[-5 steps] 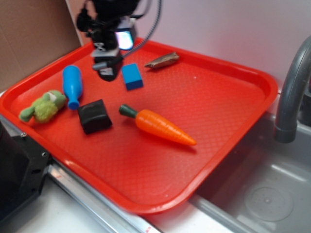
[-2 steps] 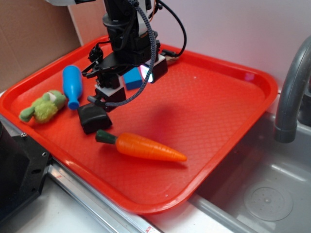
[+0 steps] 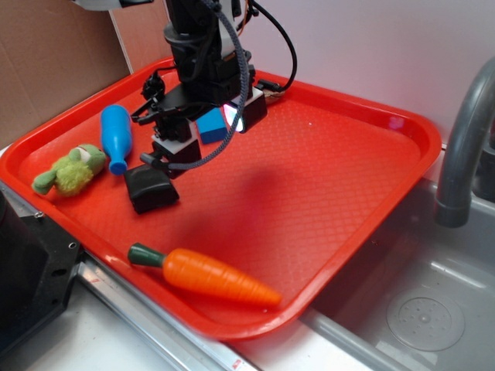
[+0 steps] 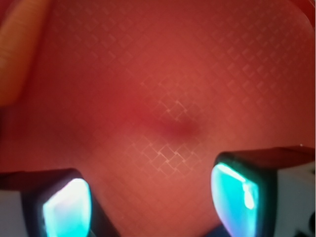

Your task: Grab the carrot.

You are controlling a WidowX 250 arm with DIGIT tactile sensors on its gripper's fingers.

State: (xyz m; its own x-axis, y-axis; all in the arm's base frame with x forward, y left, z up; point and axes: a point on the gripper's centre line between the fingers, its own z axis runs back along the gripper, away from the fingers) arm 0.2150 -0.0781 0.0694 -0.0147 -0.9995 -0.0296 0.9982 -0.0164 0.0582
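One carrot (image 3: 203, 276), one tray (image 3: 371, 124), one tool (image 3: 203, 141)

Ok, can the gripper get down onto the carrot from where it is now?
Probably yes. The carrot lies alone by the tray's near rim, nothing on top of it. The gripper hangs open by the black block, apart from the carrot, with bare tray between them.

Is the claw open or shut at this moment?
Open. In the wrist view the claw has both fingertips wide apart, with only bare tray between them.
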